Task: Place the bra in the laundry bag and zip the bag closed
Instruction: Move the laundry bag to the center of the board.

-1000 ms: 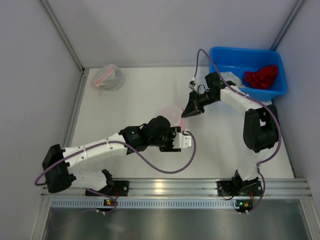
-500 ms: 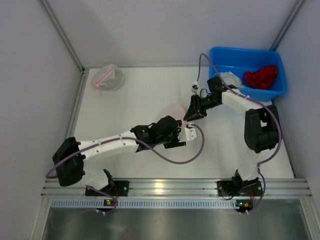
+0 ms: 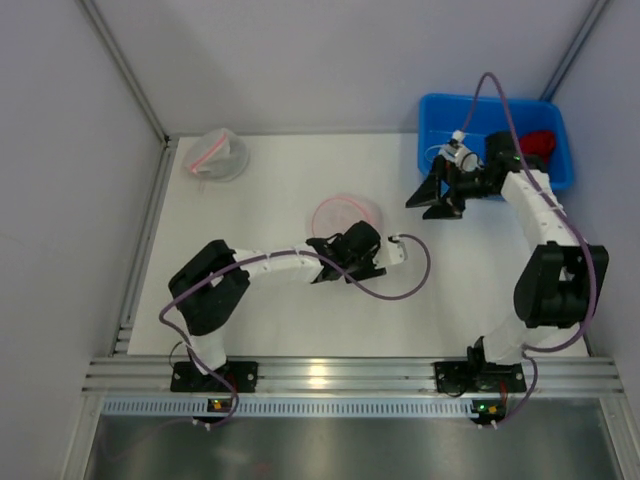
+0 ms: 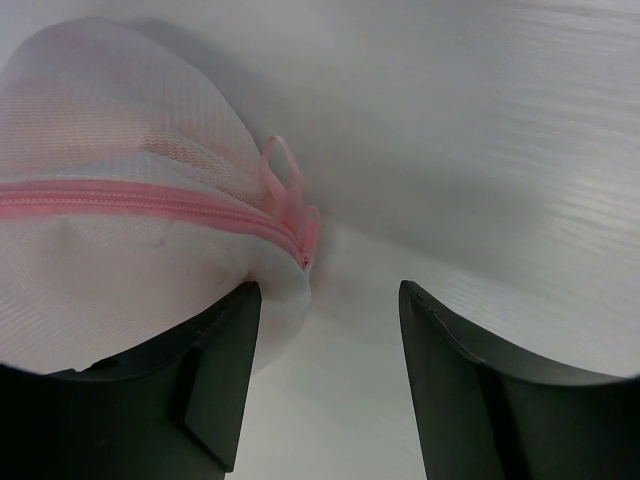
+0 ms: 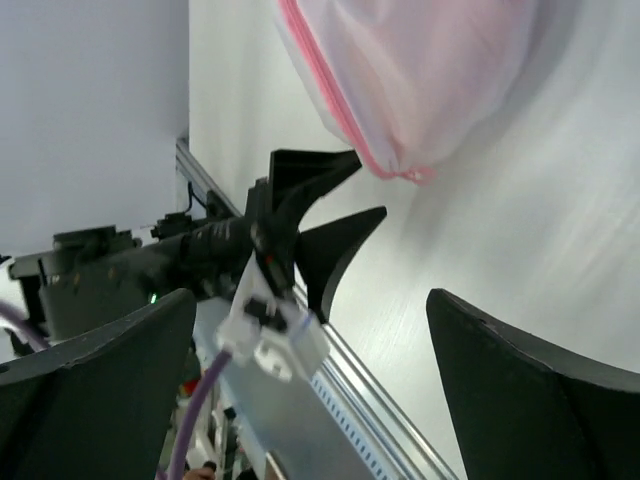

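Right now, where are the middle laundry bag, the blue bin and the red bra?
middle laundry bag [image 3: 345, 212]: top view, centre of its mesh top.
blue bin [image 3: 442, 118]: top view, bare floor by its left wall.
red bra [image 3: 541, 143]: top view, red patch showing in the bin's right end.

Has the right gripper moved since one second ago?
Yes. In the top view the right gripper went rightward, away from the laundry bag, toward the blue bin.

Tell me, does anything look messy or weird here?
Nothing looks spilled or broken. One odd bit: a second mesh bag sits slumped in the far left corner, away from the laundry bag in the middle. The red bra lies crumpled in the blue bin.
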`<state>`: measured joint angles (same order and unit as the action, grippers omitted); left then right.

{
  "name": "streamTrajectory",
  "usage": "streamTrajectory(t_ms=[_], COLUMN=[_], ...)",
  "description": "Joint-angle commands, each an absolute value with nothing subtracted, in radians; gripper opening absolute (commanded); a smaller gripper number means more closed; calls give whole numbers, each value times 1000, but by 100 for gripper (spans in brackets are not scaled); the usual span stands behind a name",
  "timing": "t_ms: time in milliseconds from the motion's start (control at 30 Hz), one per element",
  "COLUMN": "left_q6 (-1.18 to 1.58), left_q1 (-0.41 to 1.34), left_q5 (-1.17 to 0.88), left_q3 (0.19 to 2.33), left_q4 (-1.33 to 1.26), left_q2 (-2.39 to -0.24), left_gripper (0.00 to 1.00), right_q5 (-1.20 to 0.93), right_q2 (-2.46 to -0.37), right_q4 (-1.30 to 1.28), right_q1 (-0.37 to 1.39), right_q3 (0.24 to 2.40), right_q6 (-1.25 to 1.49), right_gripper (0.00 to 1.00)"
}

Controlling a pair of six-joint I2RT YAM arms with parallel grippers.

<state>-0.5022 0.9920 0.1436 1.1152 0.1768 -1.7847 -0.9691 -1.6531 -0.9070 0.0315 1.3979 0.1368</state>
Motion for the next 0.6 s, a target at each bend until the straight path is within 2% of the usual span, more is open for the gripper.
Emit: streamTrajectory(t_ms=[0,300,433,567], left_q6=[-440,-455,-538,-561], left_q1=[904,582,529,522], left_q5=[167,91,78,54], left_q3=[1263,1606,1719,1717], left_q4=[127,150,160,169], left_q2=[-1873,-2108,-2149,-2108], left_gripper=[63,61,61,64], right_q5=[-1012,-1043,-1037,-1009], right_q2=[-1530,-1408,-1390,-1387], right_q4=[-1081,-1164,-1135,-1065], right_q1=[-98,-232,-235,-235], right_q3=[1448,1394,1379,1370], right_q6=[9,-129,-135,-109], right_gripper=[99,99,99,99])
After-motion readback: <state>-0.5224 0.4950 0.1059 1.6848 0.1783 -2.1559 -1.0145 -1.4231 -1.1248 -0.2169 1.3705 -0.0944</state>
